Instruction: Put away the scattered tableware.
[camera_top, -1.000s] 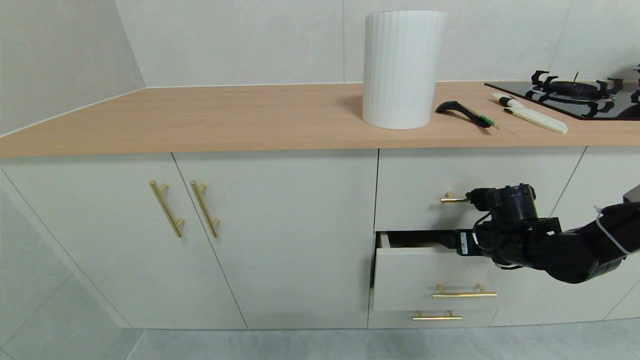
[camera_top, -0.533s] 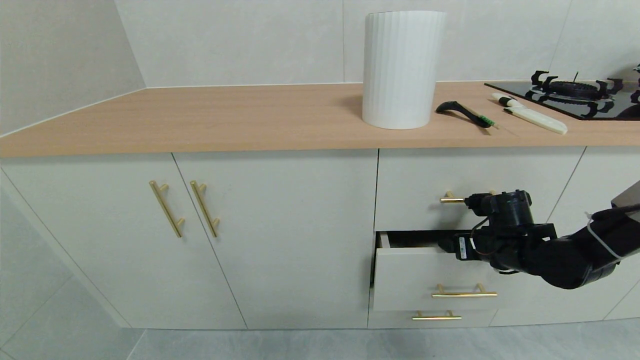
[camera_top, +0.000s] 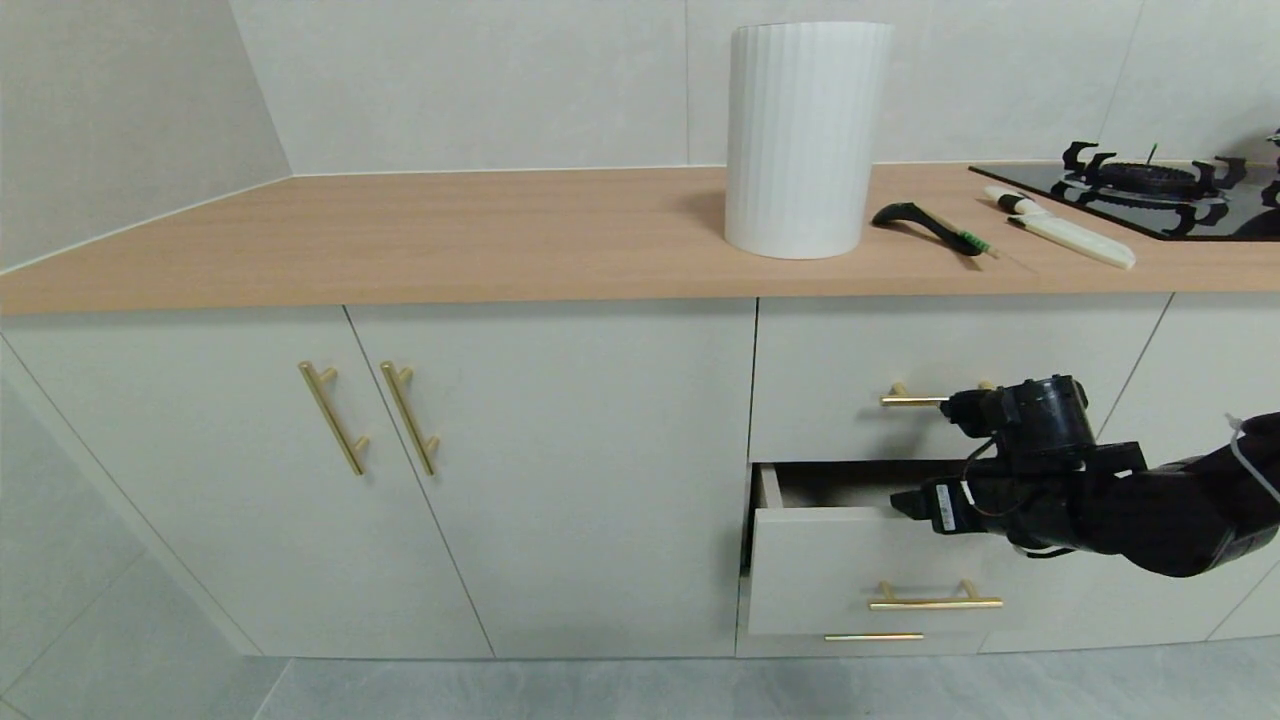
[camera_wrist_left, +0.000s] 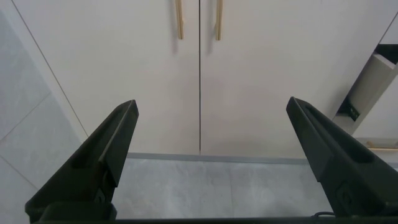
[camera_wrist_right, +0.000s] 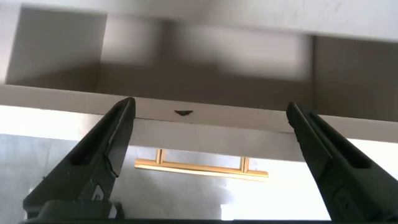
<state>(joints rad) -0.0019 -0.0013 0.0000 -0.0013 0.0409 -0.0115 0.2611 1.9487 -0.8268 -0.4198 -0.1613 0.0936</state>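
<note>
Drawer (camera_top: 850, 560) stands further out than half a second ago; right gripper (camera_top: 905, 502) has drawn back with it. Its fingers are spread wide at the drawer front's top edge, clasping nothing. Left gripper (camera_wrist_left: 211, 104) likewise spread and empty, facing the cupboard doors (camera_wrist_left: 261, 81). White knife (camera_top: 1070, 238) and black-handled tool (camera_top: 925, 225) lie on the counter (camera_top: 450, 235): probably light, stiff, slick. Best taken by the handles. Gripper label unreadable.

On the worktop (camera_top: 450, 240) stands a container (camera_top: 808, 140). To its right lie a utensil (camera_top: 925, 227), then a knife (camera_top: 1062, 232), then the stove (camera_top: 1150, 195). Below the container a drawer (camera_top: 840, 560) is partly out, and the right end effector (camera_top: 903, 503) is at the top edge of its front.
</note>
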